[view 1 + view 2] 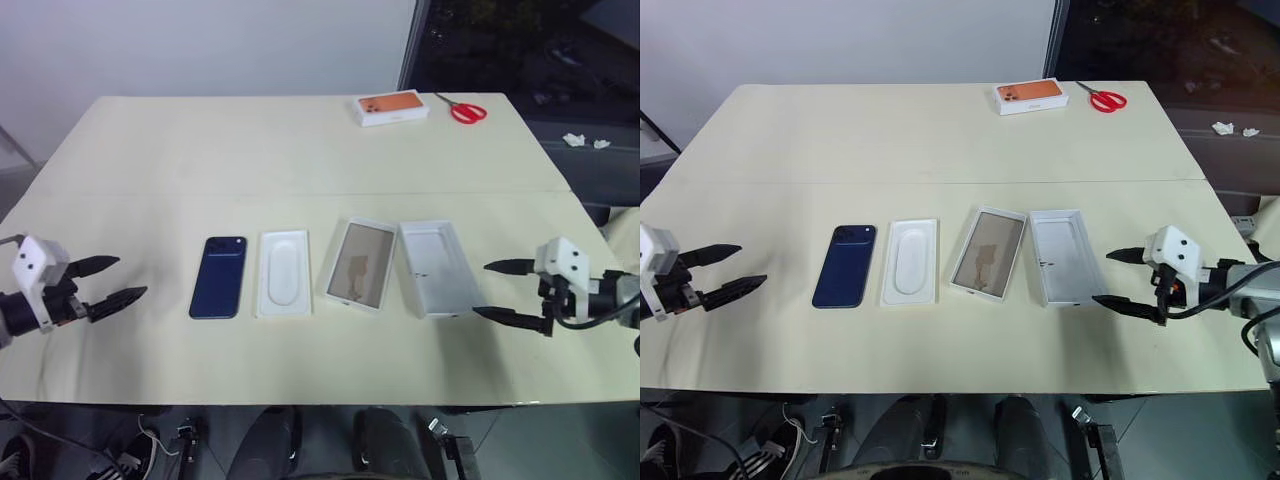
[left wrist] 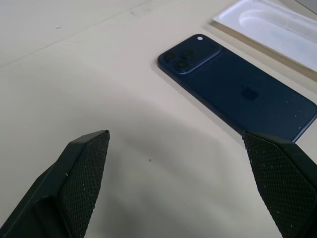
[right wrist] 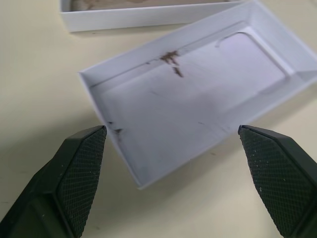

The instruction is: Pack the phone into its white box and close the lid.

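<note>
I'm hovering my left claw (image 1: pixel 108 282), wide open and empty, nearest the phone (image 1: pixel 219 277), which is lying lengthwise away from me, just inward.

Even, fairly bright overhead light falls on the table (image 1: pixel 300 150), so things cast only soft, short shadows. Past the table's far right corner the background drops into darkness. Up close beside the phone (image 2: pixel 237 94), a broad soft shadow lies on the tabletop, and a faint sheen shows on the phone's glossy back.
</note>
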You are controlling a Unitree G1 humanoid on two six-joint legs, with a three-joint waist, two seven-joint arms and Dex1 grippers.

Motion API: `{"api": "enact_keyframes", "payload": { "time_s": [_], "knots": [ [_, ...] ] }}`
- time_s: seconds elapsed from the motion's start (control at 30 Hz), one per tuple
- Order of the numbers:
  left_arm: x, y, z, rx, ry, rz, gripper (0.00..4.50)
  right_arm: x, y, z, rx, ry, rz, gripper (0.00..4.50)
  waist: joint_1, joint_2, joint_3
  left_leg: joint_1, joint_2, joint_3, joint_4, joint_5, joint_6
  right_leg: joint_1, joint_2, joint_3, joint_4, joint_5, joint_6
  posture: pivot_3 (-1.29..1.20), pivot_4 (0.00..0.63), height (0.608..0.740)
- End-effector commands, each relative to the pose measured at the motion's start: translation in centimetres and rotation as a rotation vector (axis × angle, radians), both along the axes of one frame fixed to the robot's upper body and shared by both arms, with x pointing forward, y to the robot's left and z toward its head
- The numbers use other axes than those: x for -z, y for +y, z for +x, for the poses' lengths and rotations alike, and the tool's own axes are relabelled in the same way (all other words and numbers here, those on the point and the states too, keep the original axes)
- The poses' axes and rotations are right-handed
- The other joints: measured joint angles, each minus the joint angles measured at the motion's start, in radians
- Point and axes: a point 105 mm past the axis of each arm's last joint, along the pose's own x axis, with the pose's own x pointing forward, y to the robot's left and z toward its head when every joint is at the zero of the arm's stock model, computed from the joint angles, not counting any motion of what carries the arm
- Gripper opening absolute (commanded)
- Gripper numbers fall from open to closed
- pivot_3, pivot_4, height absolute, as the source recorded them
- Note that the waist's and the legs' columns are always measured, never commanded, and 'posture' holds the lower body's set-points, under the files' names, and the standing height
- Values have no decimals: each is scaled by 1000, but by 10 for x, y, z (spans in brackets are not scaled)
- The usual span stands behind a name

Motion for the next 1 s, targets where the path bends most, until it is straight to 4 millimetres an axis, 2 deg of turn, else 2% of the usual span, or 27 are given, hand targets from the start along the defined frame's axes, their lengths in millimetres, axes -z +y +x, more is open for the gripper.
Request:
{"api": "enact_keyframes", "payload": {
  "time_s": [0.03,0.4,0.6,0.9,1.0],
  "knots": [
    [-15,2,-1,2,-59,20,4500,-11,-1,1,-8,-38,-2,4451,0,0,0,0,0,0,0,0,0,0,0,0,0,0,0,0,150,740],
    [-21,-4,8,-11,-78,0,4500,-8,11,10,-19,-43,23,4451,-2,0,0,0,0,0,0,0,0,0,0,0,0,0,0,0,150,740],
    [-14,-13,12,-12,-33,-29,4500,-11,23,19,-35,-58,40,4451,-2,0,0,0,0,0,0,0,0,0,0,0,0,0,0,0,150,740],
    [-26,-47,29,-10,7,-200,4500,-18,42,28,-32,-66,38,4451,2,0,0,0,0,0,1,0,0,0,0,0,1,0,0,0,150,740],
    [-24,-59,30,-1,38,-236,4500,-21,50,26,-58,-83,34,4451,-2,0,0,0,0,0,1,0,0,0,0,0,1,0,0,0,150,740]
  ]
}}
